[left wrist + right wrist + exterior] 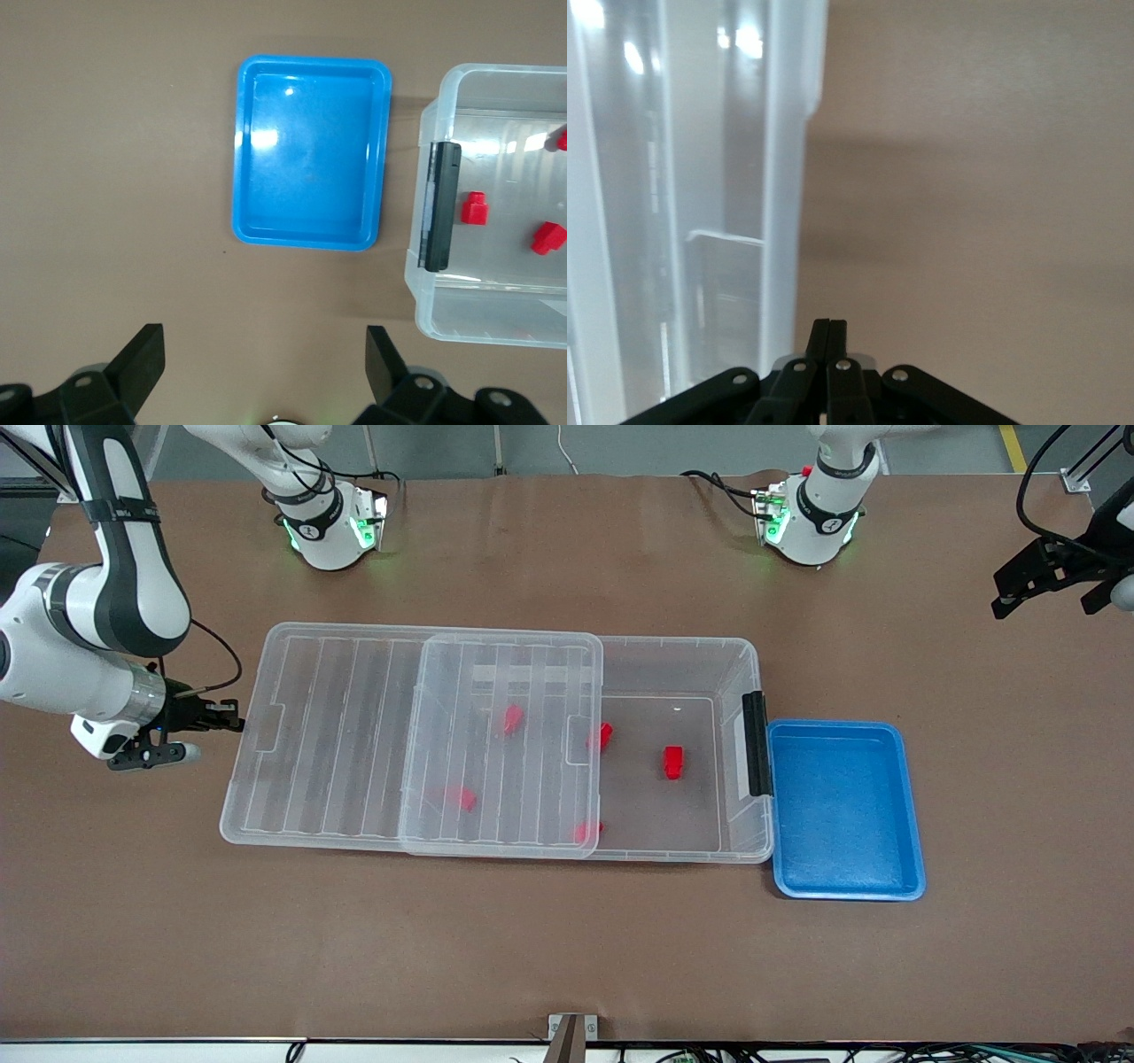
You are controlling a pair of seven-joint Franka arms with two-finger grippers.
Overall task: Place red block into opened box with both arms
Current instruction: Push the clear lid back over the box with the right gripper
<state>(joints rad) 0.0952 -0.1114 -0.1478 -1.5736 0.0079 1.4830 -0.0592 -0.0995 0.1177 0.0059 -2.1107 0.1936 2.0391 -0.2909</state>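
Observation:
The clear box (746, 662) lies across the table's middle, its black latch (756, 744) at the left arm's end. Its ribbed lid (354, 735) is slid toward the right arm's end and covers about half the box. Several red blocks lie inside. One red block (674, 762) sits in the uncovered part, one (603, 736) at the lid's edge, and the others under the lid. My right gripper (234, 723) is shut and empty at the lid's end rim (784, 177). My left gripper (1045, 602) hangs open over bare table at the left arm's end, its fingers (142, 354) wide apart.
An empty blue tray (846, 886) sits against the box's latch end, toward the left arm's end; the left wrist view shows this tray (312, 150) beside the latch (441, 205). Brown table surface surrounds the box.

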